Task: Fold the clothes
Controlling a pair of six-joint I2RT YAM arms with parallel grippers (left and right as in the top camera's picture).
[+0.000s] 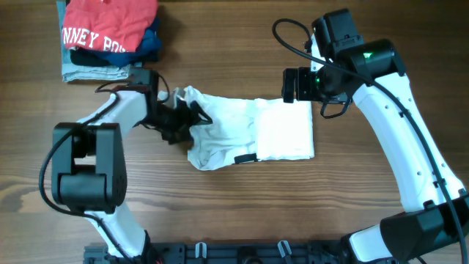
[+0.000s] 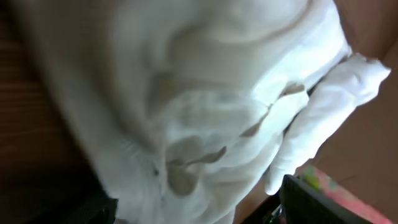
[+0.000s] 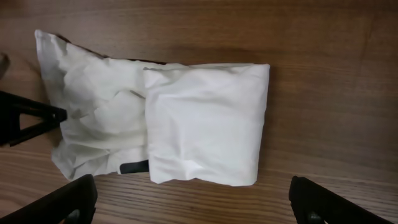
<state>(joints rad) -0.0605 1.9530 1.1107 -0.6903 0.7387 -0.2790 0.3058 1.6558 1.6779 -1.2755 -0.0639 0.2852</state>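
The white T-shirt (image 1: 249, 132) lies in the middle of the wooden table. Its right half is folded into a neat rectangle and its left end is bunched and crumpled. A small dark tag (image 1: 245, 158) shows at its front edge. My left gripper (image 1: 176, 121) is at the crumpled left end. In the left wrist view the shirt's cloth (image 2: 205, 112) fills the space between its wide-apart fingers (image 2: 311, 199). My right gripper (image 1: 297, 84) hangs open just off the folded end. The right wrist view has the shirt (image 3: 205, 124) ahead of its spread fingers (image 3: 329, 202), which hold nothing.
A pile of garments sits at the back left corner: a red one with white lettering (image 1: 110, 26) on top, navy (image 1: 150, 44) and pale blue (image 1: 91, 72) beneath. A black rail (image 1: 234, 253) runs along the front edge.
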